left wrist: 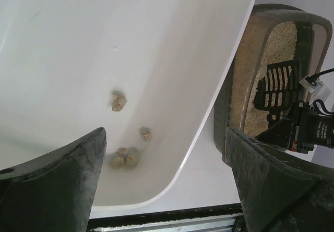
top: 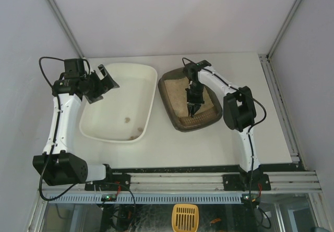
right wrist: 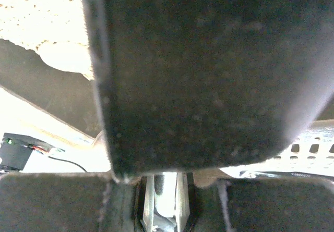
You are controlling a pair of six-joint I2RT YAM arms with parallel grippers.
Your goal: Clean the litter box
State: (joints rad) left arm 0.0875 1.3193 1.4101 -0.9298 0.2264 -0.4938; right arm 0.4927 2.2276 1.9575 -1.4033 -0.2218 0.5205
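Observation:
The litter box is a dark grey-brown tray with beige litter, right of centre on the table; the left wrist view shows it at the right. My right gripper hangs over its middle, shut on the handle of a black slotted scoop, whose blade is over the middle of the litter. The same scoop shows in the left wrist view. In the right wrist view the scoop fills most of the picture above the right gripper. My left gripper is open above the white tray, holding nothing.
A large glossy white tray stands left of the litter box, with several litter clumps near its near end. A metal rail runs along the table's near edge. A yellow scoop lies below the rail.

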